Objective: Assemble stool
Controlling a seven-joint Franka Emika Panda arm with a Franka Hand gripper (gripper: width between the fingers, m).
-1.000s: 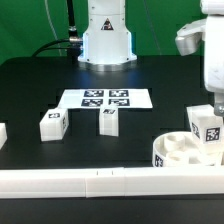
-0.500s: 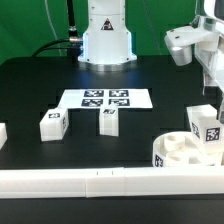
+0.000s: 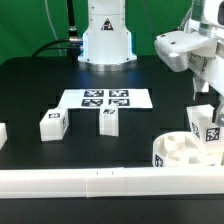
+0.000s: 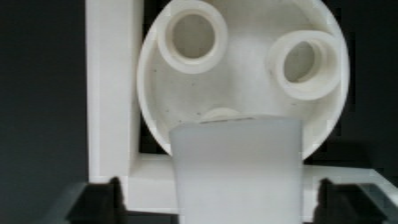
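Observation:
The round white stool seat (image 3: 176, 150) lies at the exterior view's right, just behind the front rail. One tagged block leg (image 3: 207, 128) stands upright in it. My gripper (image 3: 205, 96) hangs right above that leg. In the wrist view the seat (image 4: 187, 95) shows two round sockets, and the leg (image 4: 237, 160) rises between my fingers (image 4: 111, 200). The gripper (image 4: 217, 192) is open and straddles the leg, with a gap still showing on at least one side. Two loose legs (image 3: 52, 124) (image 3: 109, 120) stand near the middle of the table.
The marker board (image 3: 105, 98) lies flat behind the loose legs. A long white rail (image 3: 100, 181) runs along the front edge. Another white part (image 3: 2, 133) shows at the exterior view's left edge. The robot base (image 3: 105, 40) stands at the back.
The arm's hand has shifted toward the exterior view's left, over the upright leg in the seat. The jaws have not started to narrow around it.

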